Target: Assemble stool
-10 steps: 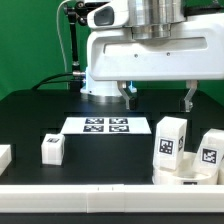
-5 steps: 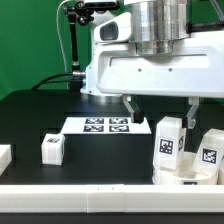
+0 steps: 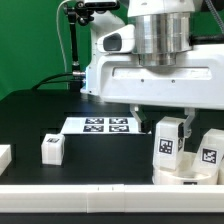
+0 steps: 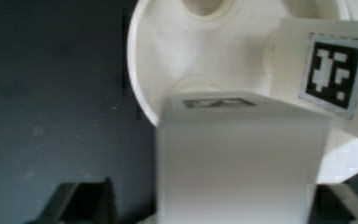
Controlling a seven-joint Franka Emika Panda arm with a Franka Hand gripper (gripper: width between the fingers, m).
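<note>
Exterior view: the hand [image 3: 164,126] is spread wide, one finger on each side of an upright leg block [image 3: 170,146] at the exterior view's right. It isn't pinching anything. That block sits at the seat disc [image 3: 186,178], next to a second leg block [image 3: 209,152].

Wrist view: the leg block [image 4: 247,160] stands in front of the seat disc [image 4: 185,50] — there's a clear gap between it and the dark finger [image 4: 82,200].
</note>
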